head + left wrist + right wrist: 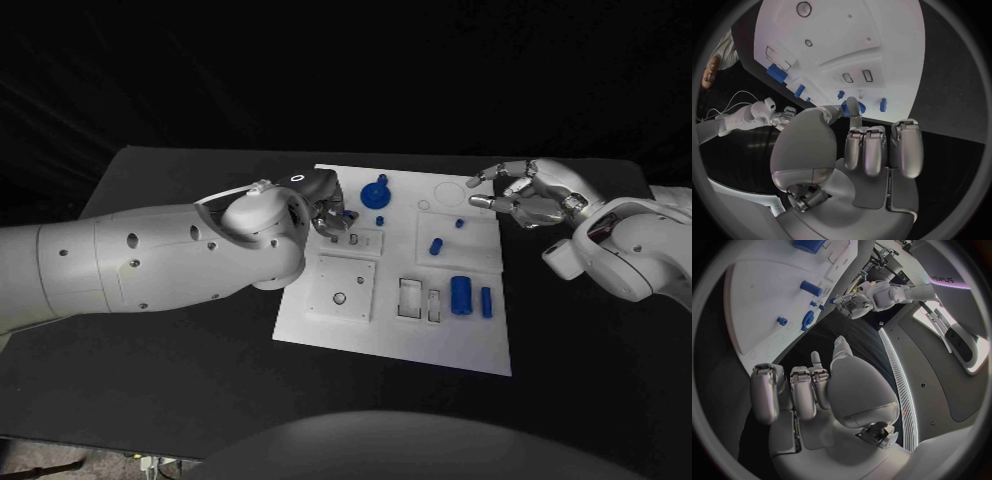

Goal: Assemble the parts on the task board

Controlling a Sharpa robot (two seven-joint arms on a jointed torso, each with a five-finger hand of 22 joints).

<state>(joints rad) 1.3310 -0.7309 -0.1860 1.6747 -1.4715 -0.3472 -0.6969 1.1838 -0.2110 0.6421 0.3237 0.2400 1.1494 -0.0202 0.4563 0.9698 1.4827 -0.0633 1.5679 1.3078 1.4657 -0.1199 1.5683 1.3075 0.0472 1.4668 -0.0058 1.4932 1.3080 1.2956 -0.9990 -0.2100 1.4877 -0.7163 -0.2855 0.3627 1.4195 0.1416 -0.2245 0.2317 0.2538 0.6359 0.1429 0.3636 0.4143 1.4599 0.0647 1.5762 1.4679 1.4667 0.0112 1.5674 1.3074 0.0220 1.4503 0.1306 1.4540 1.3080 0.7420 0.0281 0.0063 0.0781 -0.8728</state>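
- The left hand hovers over the far-left part of the task board, its fingers curled down beside a small square recess; it seems to hold nothing, though whether a small part sits at its fingertips I cannot tell.
- Just right of it lies the blue gear-like part, flat on the board, near the far edge.
- Toward the middle-right, the blue cylinder lies on its side, its long axis running near to far, with the slim blue bar just beside it, parallel.
- The right hand hangs off the board's far-right corner over the desk, fingers apart, empty.
- Risk, as I judge it: the left hand's fingers, so near the gear, could nudge it or loose pegs.
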